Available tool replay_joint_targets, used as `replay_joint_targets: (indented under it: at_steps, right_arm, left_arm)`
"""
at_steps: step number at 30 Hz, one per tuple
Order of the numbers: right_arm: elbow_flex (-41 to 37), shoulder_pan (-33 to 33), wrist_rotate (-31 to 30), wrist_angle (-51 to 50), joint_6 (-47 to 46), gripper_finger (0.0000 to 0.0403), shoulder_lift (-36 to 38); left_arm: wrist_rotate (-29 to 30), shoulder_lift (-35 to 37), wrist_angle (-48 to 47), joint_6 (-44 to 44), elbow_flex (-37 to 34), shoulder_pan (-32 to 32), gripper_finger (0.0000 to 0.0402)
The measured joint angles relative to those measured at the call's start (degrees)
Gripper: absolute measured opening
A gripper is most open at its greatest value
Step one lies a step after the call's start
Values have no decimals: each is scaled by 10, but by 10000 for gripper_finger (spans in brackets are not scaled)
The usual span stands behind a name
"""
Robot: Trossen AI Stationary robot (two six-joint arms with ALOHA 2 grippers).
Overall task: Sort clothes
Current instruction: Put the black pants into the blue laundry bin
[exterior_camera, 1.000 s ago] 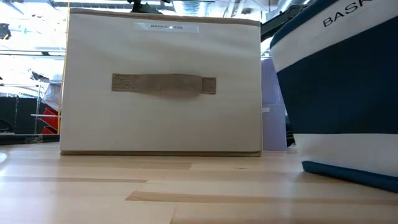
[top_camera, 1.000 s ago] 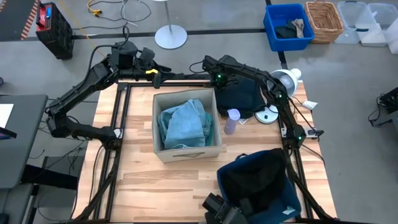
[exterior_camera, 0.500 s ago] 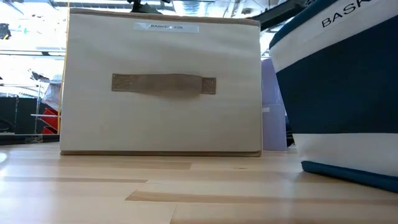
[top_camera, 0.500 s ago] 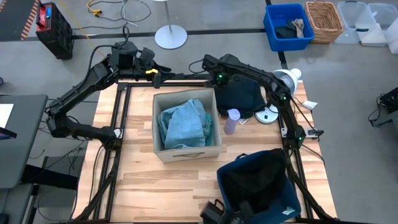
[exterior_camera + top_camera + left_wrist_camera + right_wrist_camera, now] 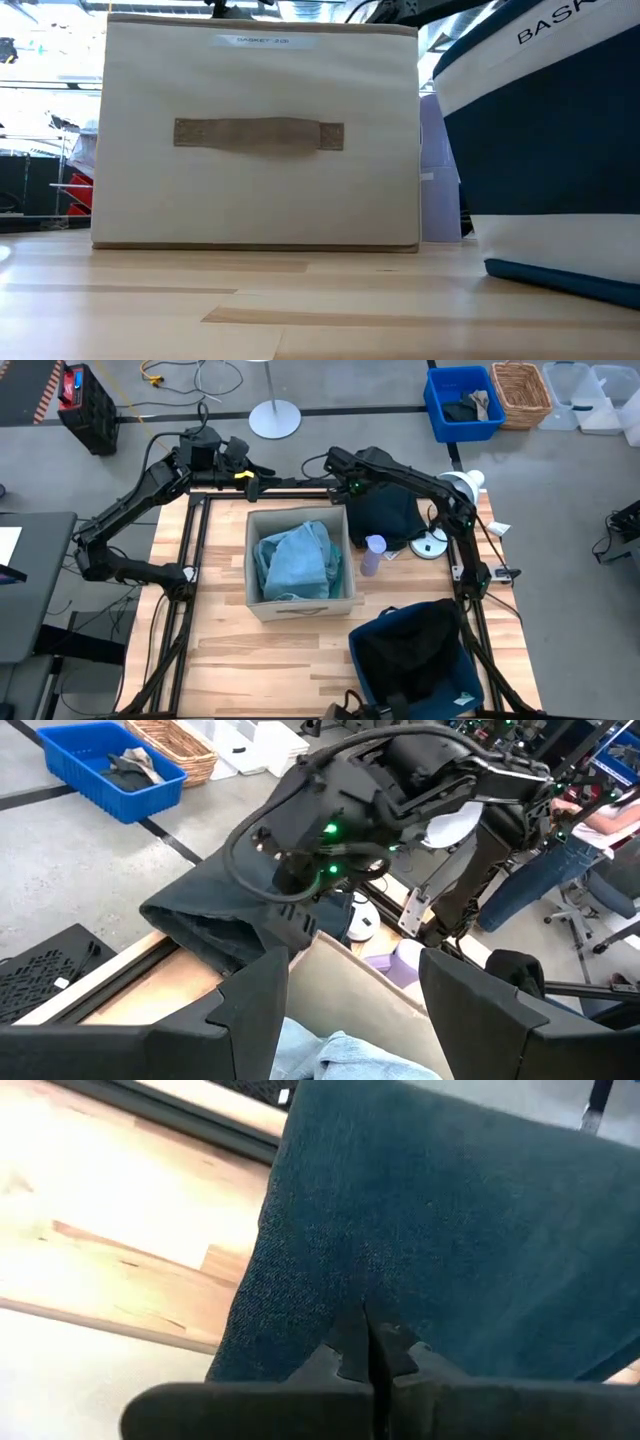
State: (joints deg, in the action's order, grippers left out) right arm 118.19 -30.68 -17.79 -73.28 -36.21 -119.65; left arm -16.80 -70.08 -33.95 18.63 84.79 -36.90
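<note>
The left pincer [image 5: 240, 460] is held wide apart and empty at about 11 o'clock of the tabletop [image 5: 220, 650], beyond the beige box [image 5: 300, 603], where it waits. Inside that box a pale blue-grey garment [image 5: 295, 560] is seen, with a sliver of turquoise [image 5: 335, 555] at its 3 o'clock edge. The right pincer [image 5: 370, 1345] is clamped on a dark blue garment [image 5: 385, 515], which hangs bunched just behind the box's 1 o'clock corner.

For the step in hand, the garment is best lifted until its hem clears the small lilac bottle [image 5: 372, 555], then carried toward 5 o'clock to the navy bin [image 5: 455, 680], judged the likely place for dark cloth, and released only when the bulk is over the opening.

The bin's inside is too dark for a black garment to be made out. From table height, the box front, bin wall and lilac bottle between them are shown.
</note>
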Motion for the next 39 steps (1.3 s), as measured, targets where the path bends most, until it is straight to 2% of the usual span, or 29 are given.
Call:
replay_joint_targets:
  at_steps: [9, 15, 20, 26, 29, 32, 39]
  right_arm:
    - [0, 12, -42, 13, -1, 0, 36]
    - [-10, -10, -17, 26, 16, 11, 39]
    - [-38, -24, 54, 33, 12, 79, 39]
    - [-127, -18, 81, 73, -17, 212, 41]
    - [-167, -14, 81, 112, -37, 263, 42]
    - [-171, -12, 65, 119, -53, 283, 42]
    - [-153, -16, 63, 108, -86, 285, 42]
  left_arm:
    - [0, 0, 0, 0, 0, 0, 219]
    - [0, 0, 0, 0, 0, 0, 219]
    - [0, 0, 0, 0, 0, 0, 219]
    - [0, 0, 0, 0, 0, 0, 219]
    - [0, 0, 0, 0, 0, 0, 219]
    - [0, 0, 0, 0, 0, 0, 219]
    - [0, 0, 0, 3, 0, 0, 219]
